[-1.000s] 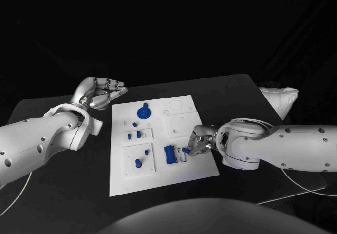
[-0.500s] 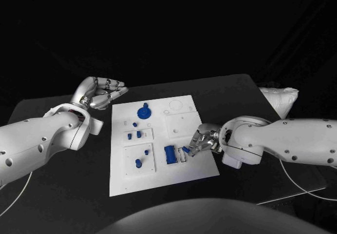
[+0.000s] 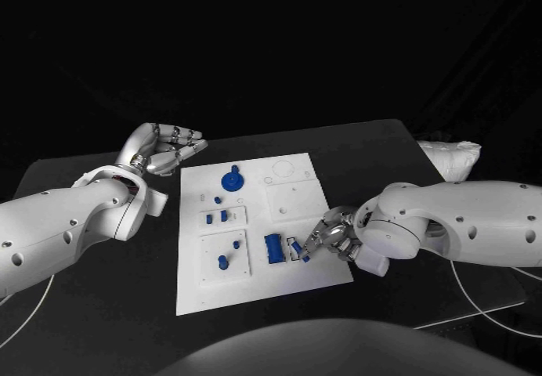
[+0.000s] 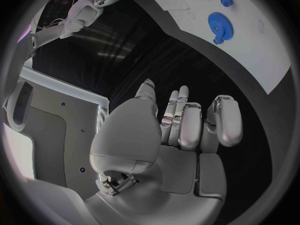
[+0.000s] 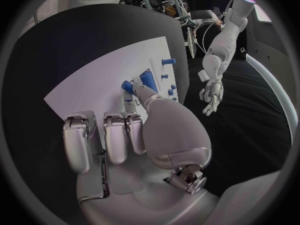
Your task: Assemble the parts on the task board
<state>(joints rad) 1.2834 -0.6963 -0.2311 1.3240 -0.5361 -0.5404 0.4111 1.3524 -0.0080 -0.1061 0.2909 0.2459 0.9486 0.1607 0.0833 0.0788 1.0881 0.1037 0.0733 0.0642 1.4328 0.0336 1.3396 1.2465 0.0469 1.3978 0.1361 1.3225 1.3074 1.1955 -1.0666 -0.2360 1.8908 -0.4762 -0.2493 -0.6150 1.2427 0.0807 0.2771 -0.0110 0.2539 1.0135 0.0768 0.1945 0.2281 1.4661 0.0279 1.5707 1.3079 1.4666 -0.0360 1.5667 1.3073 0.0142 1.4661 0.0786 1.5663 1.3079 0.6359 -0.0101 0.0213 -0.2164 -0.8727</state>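
The white task board [image 3: 254, 294] lies mid-table. It carries a blue gear [image 3: 232, 180], small blue parts [image 3: 214, 219] and a larger blue block [image 3: 272, 247]. My right hand [image 3: 330, 236] is over the board's right side. It pinches a small blue part [image 3: 299, 249] just right of the block, low over the board. In the right wrist view the same part [image 5: 127, 86] sits at the fingertips beside the block [image 5: 149, 79]. My left hand [image 3: 168, 147] hovers off the board's far left corner, fingers curled, holding nothing. The left wrist view shows the gear [image 4: 217, 22].
A white crumpled bag [image 3: 452, 158] sits at the table's far right edge. Thin cables [image 3: 475, 309] run over the table near my right arm. The black tabletop [image 3: 102, 313] surrounds the board.
My right hand has turned with the small blue part in its pinch, staying beside the block. The left hand stayed put.
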